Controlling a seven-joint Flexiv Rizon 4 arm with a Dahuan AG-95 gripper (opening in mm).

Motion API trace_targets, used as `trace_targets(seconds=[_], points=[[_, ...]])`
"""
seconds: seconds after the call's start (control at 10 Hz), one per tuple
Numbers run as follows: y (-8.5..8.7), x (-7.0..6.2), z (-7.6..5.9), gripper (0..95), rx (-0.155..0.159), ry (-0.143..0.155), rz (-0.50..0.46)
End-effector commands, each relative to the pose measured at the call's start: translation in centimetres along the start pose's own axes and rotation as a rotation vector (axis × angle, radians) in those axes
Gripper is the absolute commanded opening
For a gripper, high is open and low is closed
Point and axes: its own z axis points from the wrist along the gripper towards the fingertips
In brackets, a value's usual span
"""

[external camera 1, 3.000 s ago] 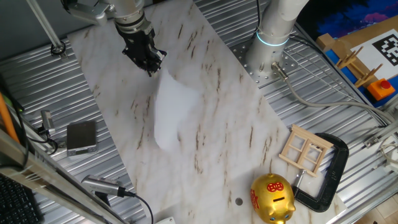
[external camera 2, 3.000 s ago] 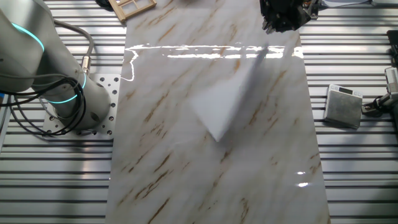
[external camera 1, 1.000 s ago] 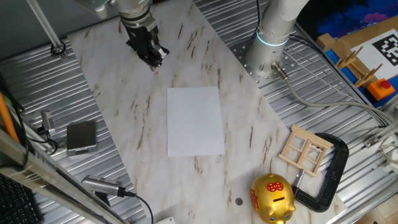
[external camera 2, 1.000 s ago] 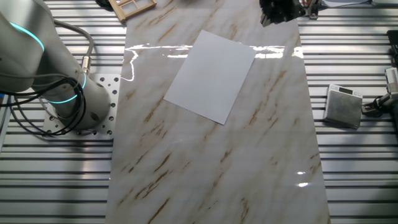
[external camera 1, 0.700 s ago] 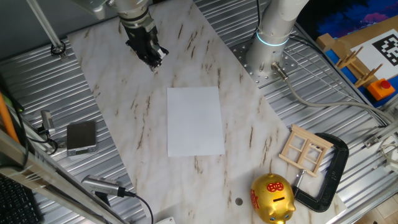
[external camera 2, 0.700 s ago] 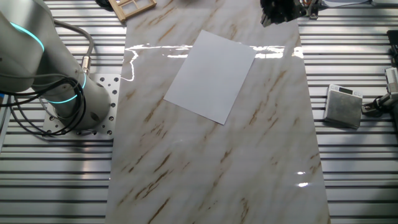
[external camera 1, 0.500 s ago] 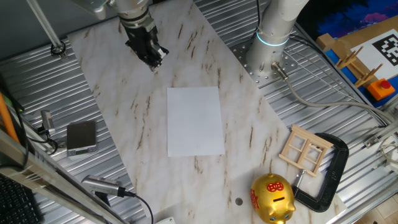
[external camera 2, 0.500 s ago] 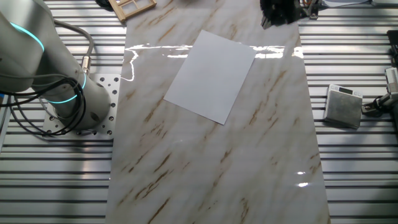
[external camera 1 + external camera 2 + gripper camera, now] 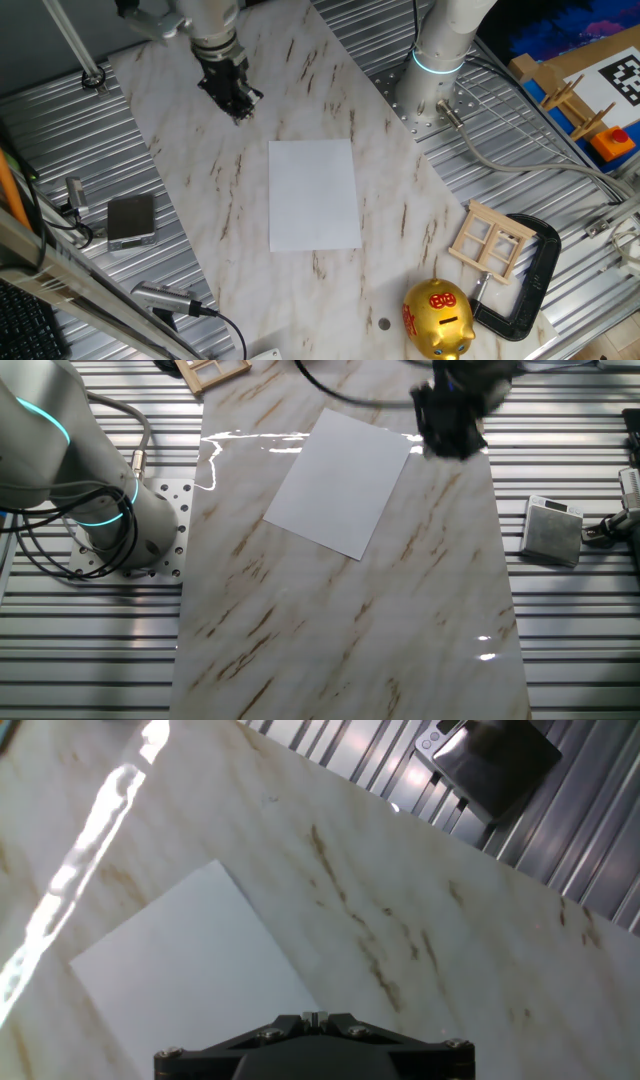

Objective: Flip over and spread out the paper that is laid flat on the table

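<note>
Since the paper [image 9: 314,194] is lying flat on the desk [image 9: 190,150], flip looks done; end effector [image 9: 238,108] is hovering beside it, opening unclear; next likely retreating.

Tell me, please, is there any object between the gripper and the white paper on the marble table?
Nothing visible stands between them. The gripper hangs over bare marble of the table just off one corner of the paper, which lies flat. The gold piggy bank and the wooden frame sit beyond the far end of the sheet.
</note>
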Motion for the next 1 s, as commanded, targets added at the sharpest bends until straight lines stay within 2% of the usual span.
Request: trace_targets(seconds=[0.1,0.3,0.4,0.7,0.8,1.0], points=[[-3.7,0.4,1.3,0.0,-0.002,0.007,-0.062],[-5.9,1.0,2.0,0.0,-0.005,0.005,-0.092],[-5.9,1.2,1.9,0.0,-0.001,0.007,-0.078],[-5.9,1.2,1.9,0.0,-0.038,0.035,-0.024],[-5.9,1.2,1.9,0.0,-0.049,0.056,0.016],[-5.9,1.2,1.9,0.0,-0.05,0.057,0.019]])
